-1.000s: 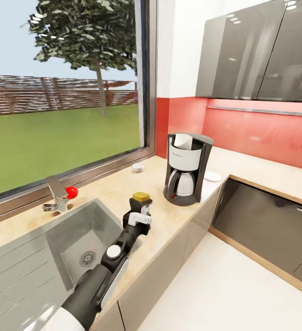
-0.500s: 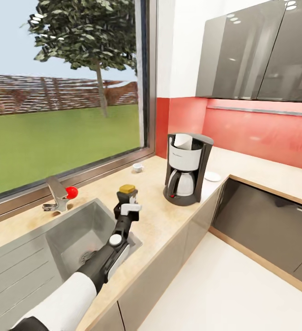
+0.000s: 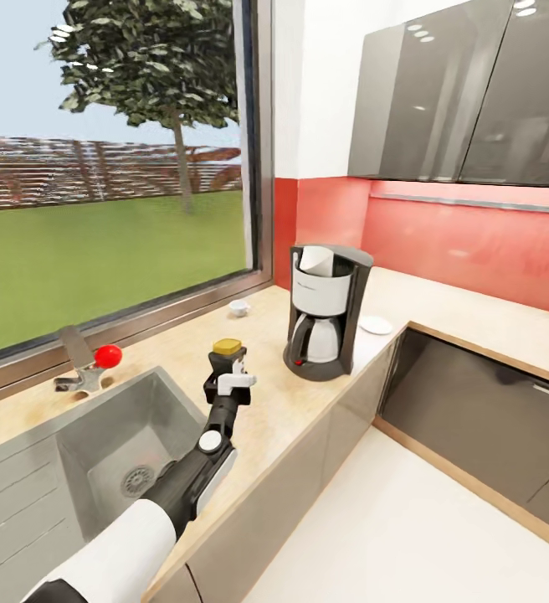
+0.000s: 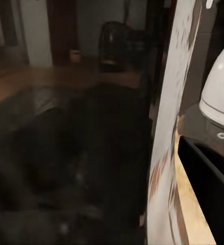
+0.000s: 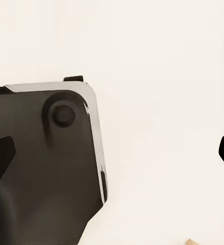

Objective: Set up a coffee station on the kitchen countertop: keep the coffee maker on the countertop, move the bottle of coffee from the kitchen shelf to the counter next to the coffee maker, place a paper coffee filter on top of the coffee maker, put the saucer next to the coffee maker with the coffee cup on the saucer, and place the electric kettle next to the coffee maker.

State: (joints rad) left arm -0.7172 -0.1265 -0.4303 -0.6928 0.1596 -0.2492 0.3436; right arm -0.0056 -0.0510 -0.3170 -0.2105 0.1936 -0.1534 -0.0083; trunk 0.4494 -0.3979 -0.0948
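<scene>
Over counter [image 3: 283,402] near sink [image 3: 132,435], left claw [image 3: 227,366] clenched on coffee bottle [image 3: 227,350]; risk: tipping on set-down, bumping coffee maker [image 3: 323,311].

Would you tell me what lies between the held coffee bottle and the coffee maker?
In the head view, only bare countertop separates the coffee bottle, held in the left tool, from the coffee maker.

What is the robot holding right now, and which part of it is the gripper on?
The left gripper holds the coffee bottle by its body, just under the yellow lid. The right gripper is open and holds nothing.
</scene>
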